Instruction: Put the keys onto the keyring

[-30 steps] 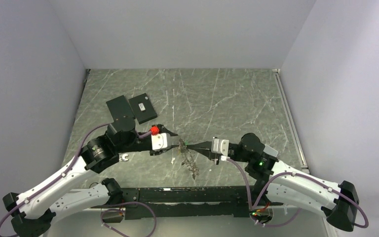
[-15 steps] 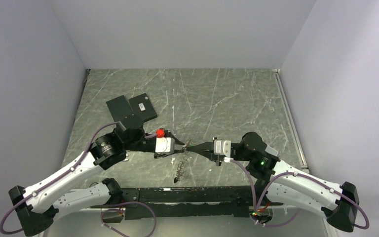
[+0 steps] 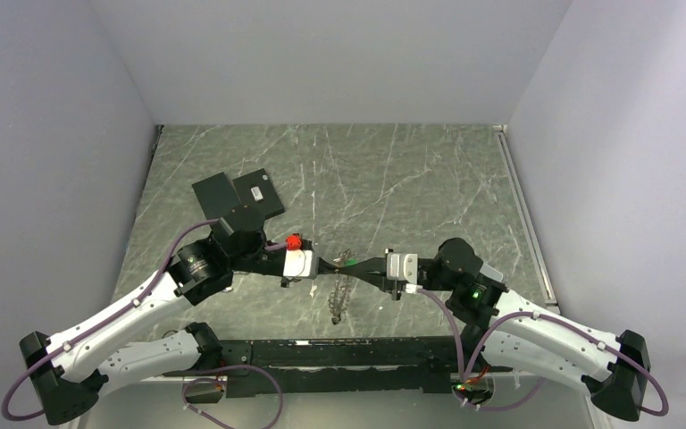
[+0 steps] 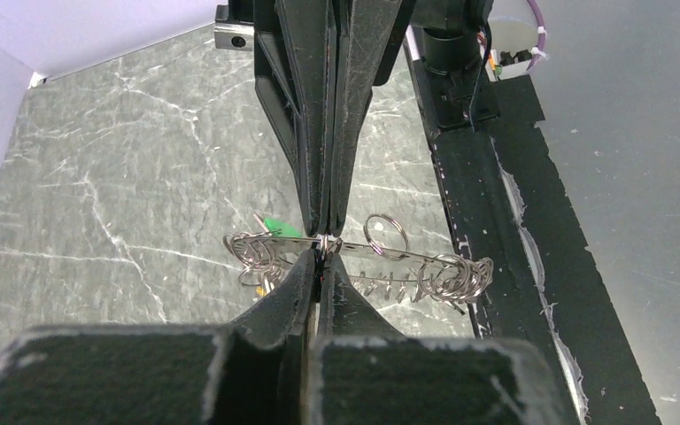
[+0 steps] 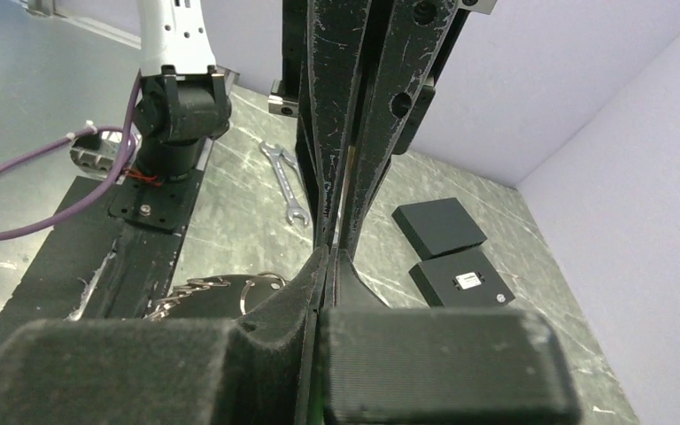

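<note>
the left arm (image 3: 134,313) and the right arm (image 3: 536,326) meet tip to tip over the middle of the grey stone-look table (image 3: 411,179). both sets of jaws are closed. they pinch one spot on the thin metal just beside the small round metal keyring (image 4: 385,235), which has a long grey chain (image 4: 452,276) and a small green tag (image 4: 274,225). two grips likely hold it steady and up off the table, so a key can slide on. the chain hangs down toward the near edge. i cannot pick out the tiny silver keys in this tangle.
</note>
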Action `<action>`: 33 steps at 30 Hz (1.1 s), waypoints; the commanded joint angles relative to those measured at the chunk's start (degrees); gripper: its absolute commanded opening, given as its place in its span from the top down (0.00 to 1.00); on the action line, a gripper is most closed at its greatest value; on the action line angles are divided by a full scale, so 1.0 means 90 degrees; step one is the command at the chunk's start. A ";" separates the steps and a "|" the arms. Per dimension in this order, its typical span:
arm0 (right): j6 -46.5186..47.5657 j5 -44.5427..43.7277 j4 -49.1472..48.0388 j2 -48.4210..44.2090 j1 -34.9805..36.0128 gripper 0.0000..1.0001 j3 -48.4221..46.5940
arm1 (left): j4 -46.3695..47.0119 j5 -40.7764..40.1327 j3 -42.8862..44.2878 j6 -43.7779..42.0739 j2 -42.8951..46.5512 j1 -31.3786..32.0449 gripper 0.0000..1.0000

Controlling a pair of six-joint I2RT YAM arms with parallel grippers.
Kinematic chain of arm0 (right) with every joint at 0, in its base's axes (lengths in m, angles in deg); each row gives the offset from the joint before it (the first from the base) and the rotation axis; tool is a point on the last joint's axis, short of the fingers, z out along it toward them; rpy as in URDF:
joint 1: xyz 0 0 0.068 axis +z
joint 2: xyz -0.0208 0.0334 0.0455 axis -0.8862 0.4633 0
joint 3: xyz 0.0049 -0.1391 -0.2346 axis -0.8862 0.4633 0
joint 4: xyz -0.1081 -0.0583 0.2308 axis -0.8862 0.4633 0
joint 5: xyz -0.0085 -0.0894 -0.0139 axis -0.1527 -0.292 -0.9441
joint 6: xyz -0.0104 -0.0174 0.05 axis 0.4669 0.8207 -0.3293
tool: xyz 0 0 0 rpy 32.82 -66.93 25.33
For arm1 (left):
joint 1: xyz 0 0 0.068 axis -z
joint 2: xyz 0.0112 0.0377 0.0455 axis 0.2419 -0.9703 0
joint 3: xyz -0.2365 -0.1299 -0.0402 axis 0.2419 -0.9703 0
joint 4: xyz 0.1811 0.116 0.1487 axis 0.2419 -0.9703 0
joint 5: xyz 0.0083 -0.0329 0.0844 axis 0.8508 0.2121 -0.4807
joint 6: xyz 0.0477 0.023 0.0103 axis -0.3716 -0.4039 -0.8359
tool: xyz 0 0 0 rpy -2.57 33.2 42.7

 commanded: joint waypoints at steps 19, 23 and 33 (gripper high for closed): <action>0.0351 -0.0476 0.1773 0.0211 0.0017 0.67 -0.1161 | -0.1067 -0.0292 0.0685 -0.0372 -0.0349 0.0011 1.00; 0.0316 -0.0546 0.2673 0.0575 0.0014 0.61 -0.1598 | -0.1171 -0.0384 0.0784 -0.0394 -0.0508 0.0014 1.00; -0.0102 -0.0719 0.3315 0.1089 0.0039 0.61 -0.1546 | -0.0856 -0.0593 0.0402 -0.0298 -0.0864 0.0014 1.00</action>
